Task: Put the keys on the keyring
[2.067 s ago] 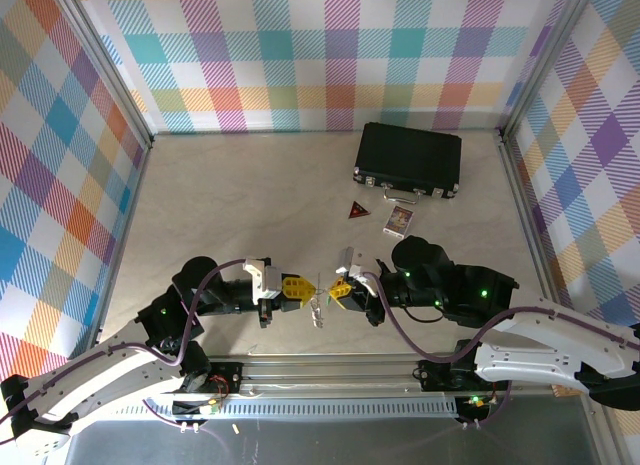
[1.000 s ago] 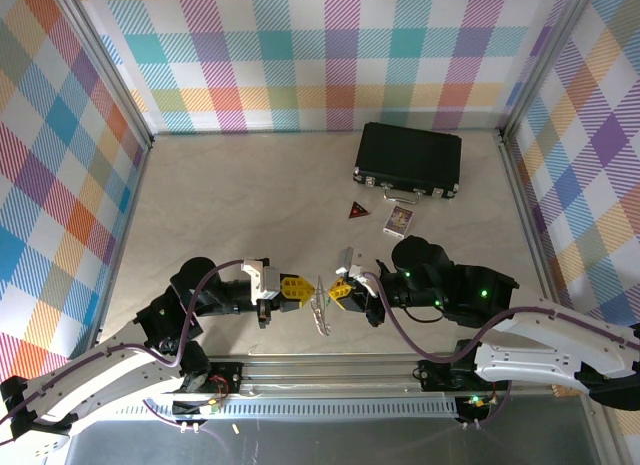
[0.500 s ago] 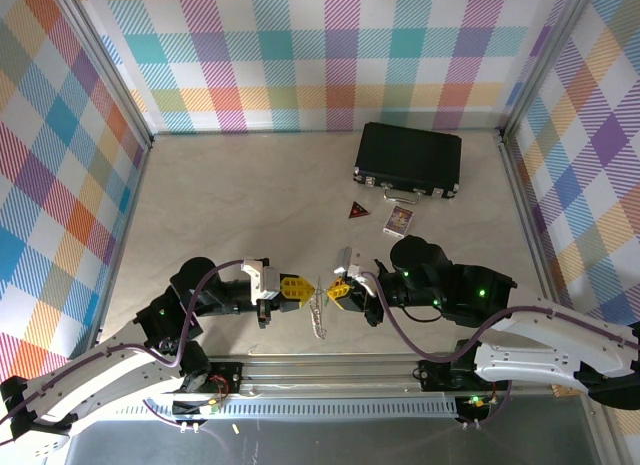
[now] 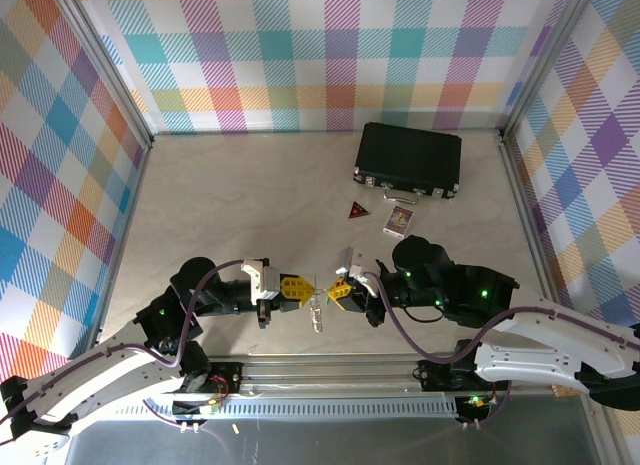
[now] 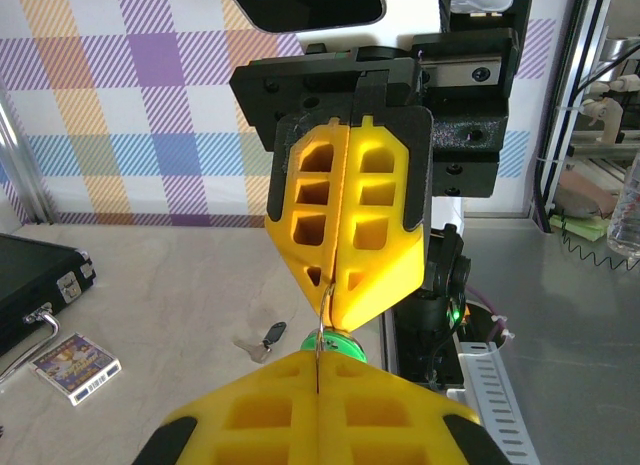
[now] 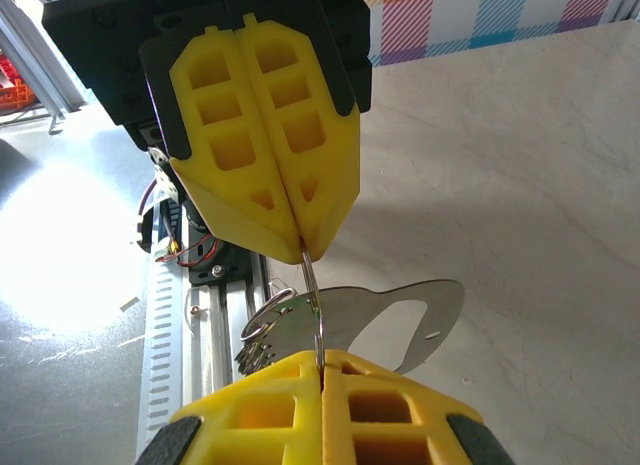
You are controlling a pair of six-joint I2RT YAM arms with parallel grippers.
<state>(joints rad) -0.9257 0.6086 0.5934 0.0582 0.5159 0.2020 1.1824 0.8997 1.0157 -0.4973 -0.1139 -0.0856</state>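
Observation:
Both grippers meet tip to tip high over the table's near edge. My left gripper and right gripper are each shut on the keyring, a thin metal ring stretched between them. A flat silvery tag and a small ring with a bead chain hang from it. The green-headed key shows just behind the ring, under the right gripper's fingers; whether it is threaded on I cannot tell. The black-headed key lies on the table.
A black case lies at the back right. In front of it are a dark red triangle and a small patterned card. The metal base rail runs just below the grippers.
The hanging silvery tag has swung back from a slant toward the lower right and now hangs closer under the ring. Both grippers stay shut and have barely moved.

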